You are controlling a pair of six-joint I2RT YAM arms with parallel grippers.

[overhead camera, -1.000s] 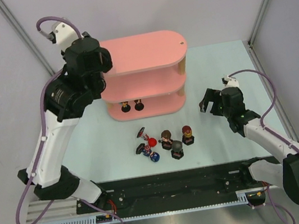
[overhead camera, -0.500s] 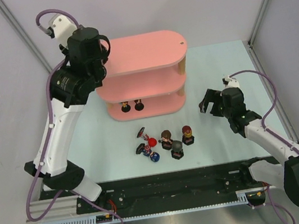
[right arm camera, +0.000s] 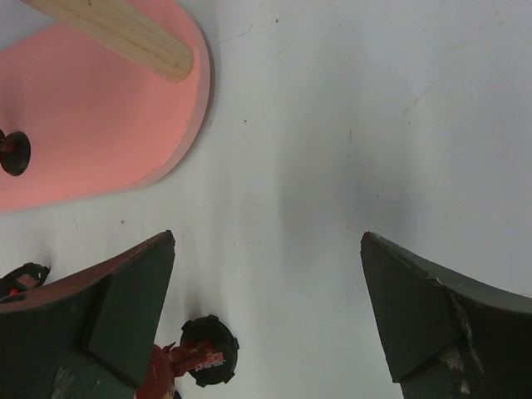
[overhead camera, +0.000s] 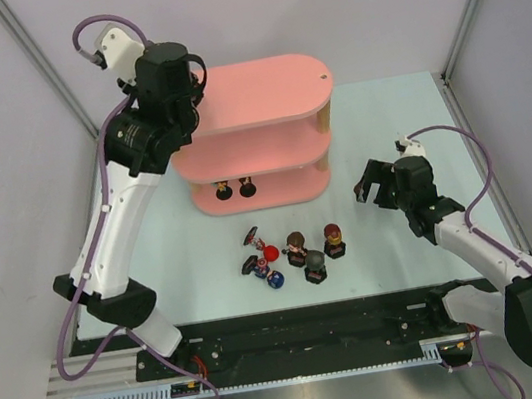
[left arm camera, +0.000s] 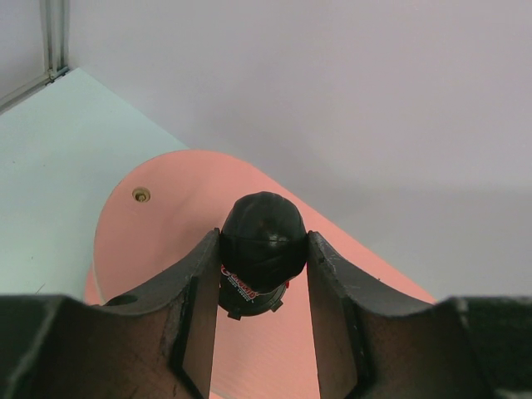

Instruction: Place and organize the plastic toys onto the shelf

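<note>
Where our left gripper (left arm camera: 264, 252) is clamped on the black-headed figurine (left arm camera: 263, 237), we list the shelf (left arm camera: 145, 241): top board directly beneath it. Our right gripper (right arm camera: 268, 241): wide open, empty, low over the tabletop (right arm camera: 332, 125), loose toys (overhead camera: 297, 246) to its left; left arm nearer the shelf.

The shelf (overhead camera: 260, 94) has matt pink boards and a bare pale wood post (right arm camera: 125, 32). The black-headed toy (left arm camera: 262, 237) looks like smooth, faintly glossy plastic. The surface (right arm camera: 332, 125) is matt.

I can read nothing: the red-and-white print on the black-headed figurine (left arm camera: 262, 249) and on a black figurine base (right arm camera: 209, 351) is too small to make out.
</note>
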